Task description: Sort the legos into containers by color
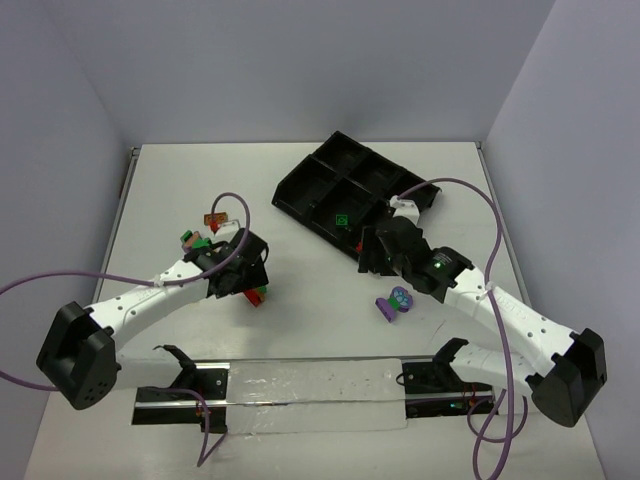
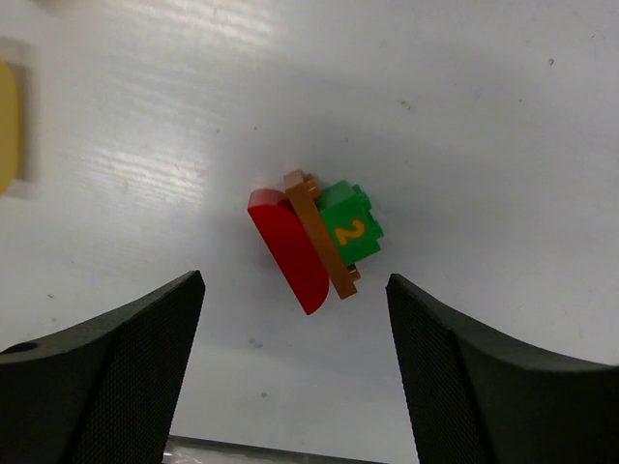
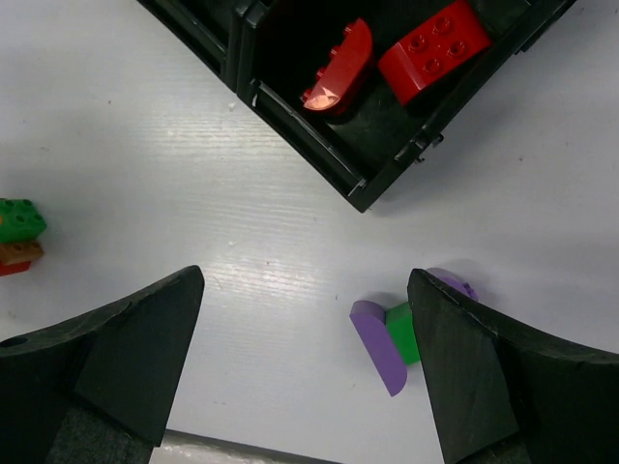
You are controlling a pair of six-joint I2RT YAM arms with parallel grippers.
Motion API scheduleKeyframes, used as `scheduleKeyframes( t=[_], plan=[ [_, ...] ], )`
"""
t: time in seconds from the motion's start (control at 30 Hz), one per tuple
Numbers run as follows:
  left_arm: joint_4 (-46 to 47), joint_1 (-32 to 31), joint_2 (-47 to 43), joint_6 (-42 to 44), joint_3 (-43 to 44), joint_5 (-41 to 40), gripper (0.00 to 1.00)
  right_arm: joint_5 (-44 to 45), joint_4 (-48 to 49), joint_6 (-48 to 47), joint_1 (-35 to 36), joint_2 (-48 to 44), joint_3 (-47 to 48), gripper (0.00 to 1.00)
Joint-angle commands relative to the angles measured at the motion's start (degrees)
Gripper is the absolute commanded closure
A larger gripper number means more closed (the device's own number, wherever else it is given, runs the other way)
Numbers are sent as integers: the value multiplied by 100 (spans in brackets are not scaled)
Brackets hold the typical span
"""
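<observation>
The left hand (image 2: 295,280), spread wide and empty, hangs right over the stuck-together red, brown and green legos (image 2: 319,242) on the surface (image 2: 484,97), their long axis slanting across its gap, while the right hand (image 3: 305,275), equally open and empty, hovers by the tray (image 1: 295,190).

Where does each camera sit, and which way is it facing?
Top external: above and behind the arm bases, facing down at the table and black tray; both arms show.
Left wrist: on the left arm, looking down at a red-brown-green brick stack framed by the open left pincer.
Right wrist: looking down at the tray corner holding two red bricks, and a purple-green stack; right pincer open.
Shared: right wrist's left edge catches that same brick stack; top view also shows the purple-green stack.
</observation>
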Motion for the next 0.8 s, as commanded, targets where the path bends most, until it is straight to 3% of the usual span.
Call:
scheduleKeyframes(
  t=[0.0, 0.07, 0.17, 0.37, 0.53, 0.67, 0.77],
  plan=[
    [526, 30, -258, -849, -326, 347, 11, 101, 242, -87, 107, 94, 347, 6],
    [732, 30, -251, -948, -495, 453, 6, 96, 219, -74, 133, 94, 372, 6],
    [1027, 30, -139, -1100, -601, 621, 6, 80, 192, -61, 152, 81, 383, 6],
    [1078, 30, 56, -1525, -749, 459, 22, 72, 113, -57, 170, 56, 390, 6],
    [1030, 30, 300, -1741, -788, 374, 23, 29, 78, -35, 179, 15, 392, 6],
    [1331, 21, 486, -1619, -837, 365, 30, 85, 26, -37, 190, -7, 409, 6],
    [1307, 21, 565, -1559, -829, 321, 27, 100, 13, -60, 187, 7, 402, 6]
  ],
)
